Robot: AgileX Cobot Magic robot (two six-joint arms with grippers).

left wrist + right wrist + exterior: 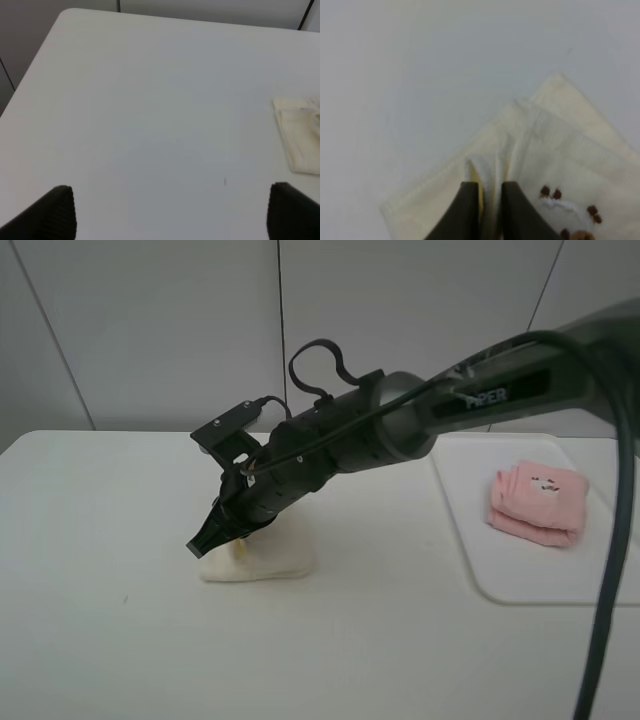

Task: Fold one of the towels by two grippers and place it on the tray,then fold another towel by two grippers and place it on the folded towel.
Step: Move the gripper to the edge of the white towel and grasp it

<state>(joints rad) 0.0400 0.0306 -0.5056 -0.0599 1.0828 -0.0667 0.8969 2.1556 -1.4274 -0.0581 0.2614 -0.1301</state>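
Seen from high up, the pink towel (537, 503) lies folded on the tray (480, 550), that half done, while the right gripper (204, 540) meets the cream towel (262, 562) on the surface (110, 640). Left wrist: left gripper (170, 212) jaws wide, empty. Right wrist: jaws pinch a cream fold.

You've got a cream-white terry towel (555, 150) with small brown embroidered marks, a folded pink terry towel (537, 502) with tiny dark face-like stitching, a plain flat white plastic tray (500, 560), and black claw-like gripper fingers (465, 212) on dark grey arms.
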